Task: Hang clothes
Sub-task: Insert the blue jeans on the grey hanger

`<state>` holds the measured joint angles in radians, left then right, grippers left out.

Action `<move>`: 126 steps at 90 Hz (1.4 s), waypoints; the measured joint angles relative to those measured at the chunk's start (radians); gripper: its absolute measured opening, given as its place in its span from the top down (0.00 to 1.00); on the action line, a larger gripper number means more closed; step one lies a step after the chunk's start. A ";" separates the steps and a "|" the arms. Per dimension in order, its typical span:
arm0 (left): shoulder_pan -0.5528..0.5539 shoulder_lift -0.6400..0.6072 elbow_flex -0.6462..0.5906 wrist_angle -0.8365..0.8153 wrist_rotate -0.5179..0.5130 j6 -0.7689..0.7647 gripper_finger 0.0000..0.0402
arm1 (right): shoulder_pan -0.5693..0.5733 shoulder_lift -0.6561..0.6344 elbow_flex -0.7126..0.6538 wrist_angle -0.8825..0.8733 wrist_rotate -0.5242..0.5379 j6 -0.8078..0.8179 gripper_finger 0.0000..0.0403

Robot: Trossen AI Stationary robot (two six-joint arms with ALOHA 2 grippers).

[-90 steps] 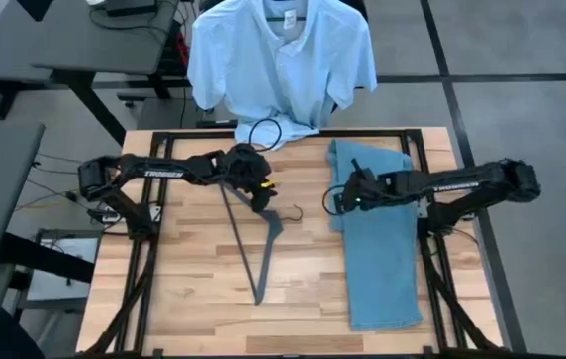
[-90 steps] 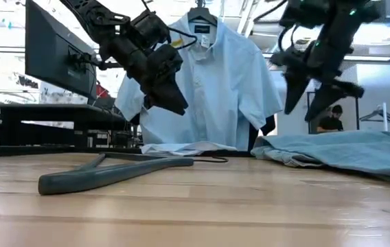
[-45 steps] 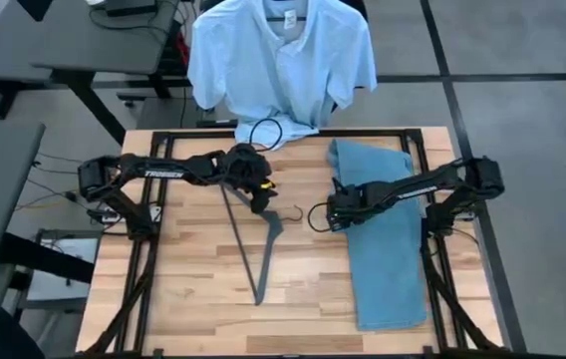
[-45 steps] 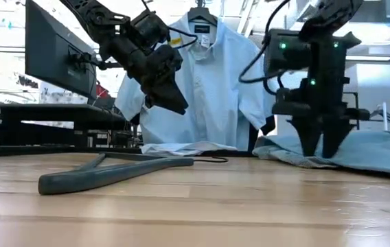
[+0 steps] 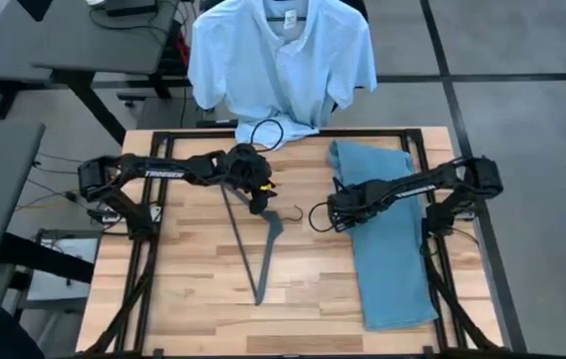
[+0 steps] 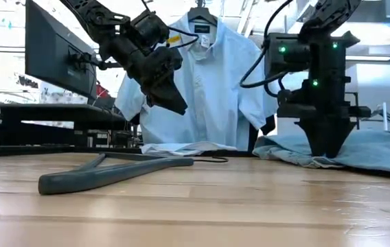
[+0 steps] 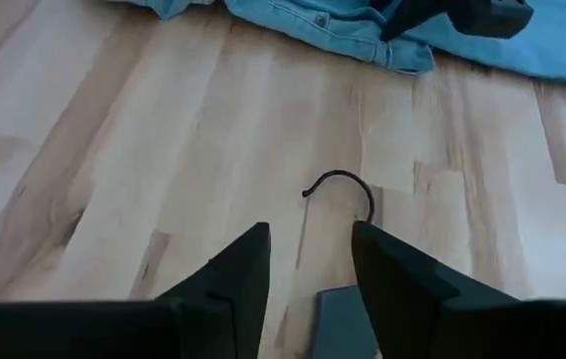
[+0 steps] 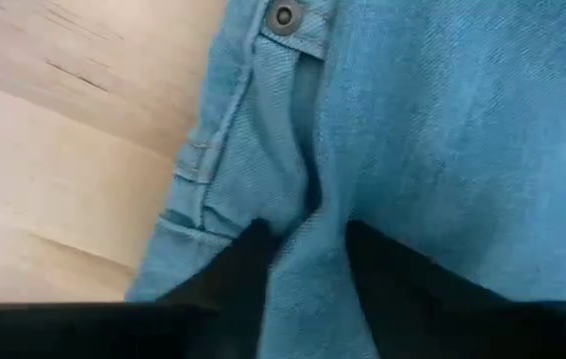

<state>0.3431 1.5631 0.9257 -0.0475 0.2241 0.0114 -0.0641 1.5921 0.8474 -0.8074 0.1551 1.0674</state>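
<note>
The light blue denim jeans (image 5: 388, 239) lie flat along the 3 o'clock side of the wooden bench (image 5: 183, 299), and the right gripper (image 5: 338, 211) has its fingers pinched narrow on a fold at the jeans' waistband edge. The left gripper (image 5: 260, 199) hovers near the bench centre with fingers narrowly parted and empty, just above the dark grey plastic hanger (image 5: 261, 249). The pale blue-white collared button shirt (image 5: 281, 60) hangs at 12 o'clock beyond the bench.
</note>
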 joint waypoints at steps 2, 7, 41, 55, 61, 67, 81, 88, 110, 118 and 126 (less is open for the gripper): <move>0.000 0.000 0.000 0.000 0.000 0.005 0.68 | -0.001 0.000 0.000 0.001 0.000 0.000 0.83; 0.000 0.000 0.000 -0.001 0.000 0.025 0.68 | -0.004 -0.006 0.001 0.007 -0.018 -0.009 0.93; 0.023 0.001 0.100 -0.033 0.001 0.047 0.68 | -0.046 -0.194 0.193 -0.236 -0.066 -0.130 1.00; 0.024 0.001 0.157 -0.026 0.001 0.048 0.68 | -0.136 -0.279 0.325 -0.385 0.015 -0.211 1.00; 0.019 0.001 0.164 0.000 0.001 0.049 0.68 | -0.171 -0.311 0.351 -0.416 0.051 -0.235 1.00; 0.017 0.002 0.164 0.011 0.001 0.049 0.68 | -0.204 -0.339 0.354 -0.418 0.055 -0.253 1.00; 0.009 0.018 0.164 -0.018 0.002 0.052 0.68 | -0.218 -0.348 0.354 -0.476 0.021 -0.258 1.00; 0.005 0.024 0.164 -0.031 0.002 0.043 0.68 | -0.183 -0.339 0.341 -0.485 -0.045 -0.258 1.00; 0.004 0.025 0.164 -0.032 0.002 0.026 0.68 | 0.029 -0.328 0.246 -0.496 -0.200 -0.168 1.00; 0.004 0.025 0.164 -0.030 0.002 0.011 0.68 | 0.109 -0.328 0.215 -0.490 -0.207 -0.082 1.00; 0.000 0.025 0.164 -0.030 0.002 0.002 0.68 | 0.166 -0.328 0.177 -0.439 -0.209 0.024 1.00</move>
<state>0.3426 1.5883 1.0893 -0.0772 0.2256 0.0137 0.1015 1.2640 1.0241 -1.2464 -0.0535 1.0910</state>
